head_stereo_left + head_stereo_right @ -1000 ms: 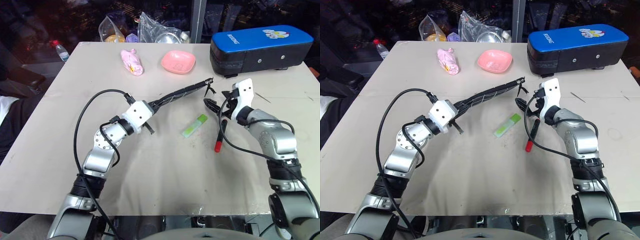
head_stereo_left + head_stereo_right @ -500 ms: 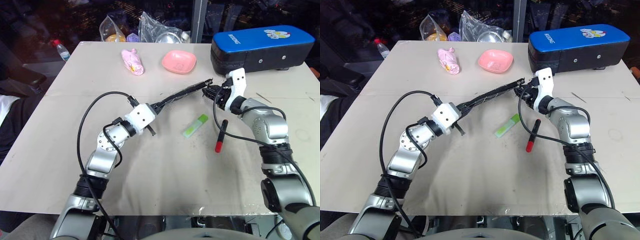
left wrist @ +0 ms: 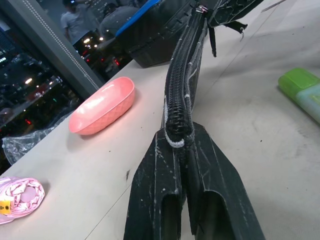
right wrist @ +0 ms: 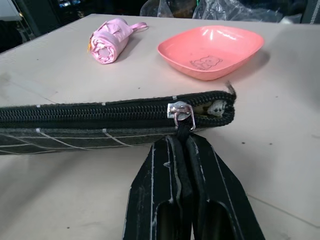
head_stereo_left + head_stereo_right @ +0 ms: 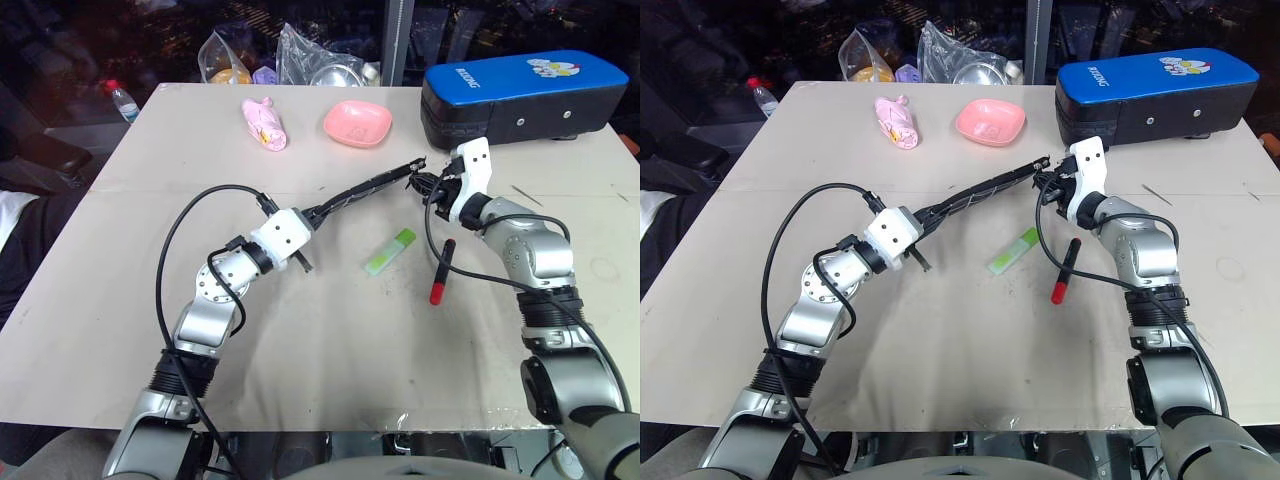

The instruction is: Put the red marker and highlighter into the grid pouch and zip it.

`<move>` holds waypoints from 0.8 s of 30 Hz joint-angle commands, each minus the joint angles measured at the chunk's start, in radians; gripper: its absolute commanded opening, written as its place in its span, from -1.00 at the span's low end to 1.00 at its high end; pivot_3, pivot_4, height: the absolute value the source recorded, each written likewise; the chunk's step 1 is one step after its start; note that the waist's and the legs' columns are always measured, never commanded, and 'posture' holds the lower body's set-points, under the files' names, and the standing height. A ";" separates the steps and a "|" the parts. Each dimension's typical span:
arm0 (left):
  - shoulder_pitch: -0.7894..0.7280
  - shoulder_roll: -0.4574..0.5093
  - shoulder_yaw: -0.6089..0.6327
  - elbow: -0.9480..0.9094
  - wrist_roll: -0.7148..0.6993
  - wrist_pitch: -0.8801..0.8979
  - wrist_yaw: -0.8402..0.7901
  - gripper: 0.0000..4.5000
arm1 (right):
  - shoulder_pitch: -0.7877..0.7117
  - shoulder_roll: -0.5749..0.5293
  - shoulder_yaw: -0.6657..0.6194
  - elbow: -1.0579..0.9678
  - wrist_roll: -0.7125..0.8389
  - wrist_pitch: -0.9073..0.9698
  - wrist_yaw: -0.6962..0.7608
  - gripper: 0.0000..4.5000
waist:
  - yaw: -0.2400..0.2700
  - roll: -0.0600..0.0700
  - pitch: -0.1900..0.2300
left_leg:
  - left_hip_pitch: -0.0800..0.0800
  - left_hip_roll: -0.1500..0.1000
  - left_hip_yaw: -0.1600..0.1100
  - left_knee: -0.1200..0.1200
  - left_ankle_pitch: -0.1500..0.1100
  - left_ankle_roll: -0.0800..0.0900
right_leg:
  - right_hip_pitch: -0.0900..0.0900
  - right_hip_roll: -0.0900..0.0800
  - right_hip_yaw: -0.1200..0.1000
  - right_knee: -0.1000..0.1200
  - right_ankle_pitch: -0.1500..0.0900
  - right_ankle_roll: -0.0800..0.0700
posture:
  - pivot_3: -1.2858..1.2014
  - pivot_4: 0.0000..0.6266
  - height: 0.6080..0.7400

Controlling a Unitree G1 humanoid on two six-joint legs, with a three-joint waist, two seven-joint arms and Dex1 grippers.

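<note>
The grid pouch (image 5: pixel 365 185) hangs edge-on above the table, stretched between both grippers. My left gripper (image 5: pixel 312 212) is shut on its near left end (image 3: pixel 179 142). My right gripper (image 4: pixel 180 140) is shut on the dark zipper pull (image 4: pixel 183 112) at the far right end. Left of the slider the zipper teeth are joined; a small gap with tan lining shows past it. The green highlighter (image 5: pixel 390 251) and the red marker (image 5: pixel 441 272) lie on the table below the pouch's right half.
A big blue-topped black case (image 5: pixel 520 90) stands at the back right. A pink dish (image 5: pixel 356 123) and a pink rolled bundle (image 5: pixel 264 124) sit behind the pouch. Plastic bags (image 5: pixel 300 55) and a bottle (image 5: pixel 120 100) are at the far edge.
My right gripper, open beside the pouch's right end a second ago, has closed on the zipper pull. The left gripper and pouch have stayed put.
</note>
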State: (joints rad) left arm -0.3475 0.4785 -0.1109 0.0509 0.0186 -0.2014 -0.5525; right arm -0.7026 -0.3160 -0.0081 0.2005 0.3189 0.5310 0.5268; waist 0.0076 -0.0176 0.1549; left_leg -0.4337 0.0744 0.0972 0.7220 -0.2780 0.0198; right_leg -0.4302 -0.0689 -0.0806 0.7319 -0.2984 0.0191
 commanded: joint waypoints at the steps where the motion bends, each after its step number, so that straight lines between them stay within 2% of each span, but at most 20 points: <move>1: -0.002 -0.002 0.010 -0.021 0.003 -0.016 0.002 -1.00 | -0.015 -0.029 0.043 -0.032 -0.053 -0.074 0.043 -0.98 | 0.000 0.000 0.000 | 0.000 0.000 0.000 0.000 0.000 0.000 | 0.000 0.000 0.000 0.000 0.000 0.000 | 0.03 -0.52 0.19; 11: 0.002 -0.009 0.005 -0.038 0.008 -0.005 0.004 -1.00 | -0.013 -0.097 0.175 -0.020 -0.220 -0.232 0.127 -0.98 | -0.003 0.000 0.000 | 0.000 0.000 0.000 0.000 0.000 0.000 | -0.001 0.000 0.000 0.000 0.000 0.000 | 0.03 -0.52 0.19; 24: 0.003 -0.004 -0.010 -0.046 0.040 -0.018 -0.012 -1.00 | -0.028 -0.108 0.216 -0.006 -0.320 -0.325 0.182 -0.98 | -0.005 0.000 0.000 | 0.000 0.000 0.000 0.000 0.000 0.000 | -0.001 0.000 0.000 0.000 0.000 0.000 | 0.03 -0.52 0.19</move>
State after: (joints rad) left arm -0.3397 0.4709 -0.1195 0.0506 0.0555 -0.1973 -0.5617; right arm -0.7026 -0.4235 0.1964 0.2182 0.0020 0.2382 0.6912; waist 0.0021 -0.0176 0.1551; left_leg -0.4339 0.0744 0.0971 0.7215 -0.2780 0.0198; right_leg -0.4310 -0.0690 -0.0803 0.7316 -0.2984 0.0191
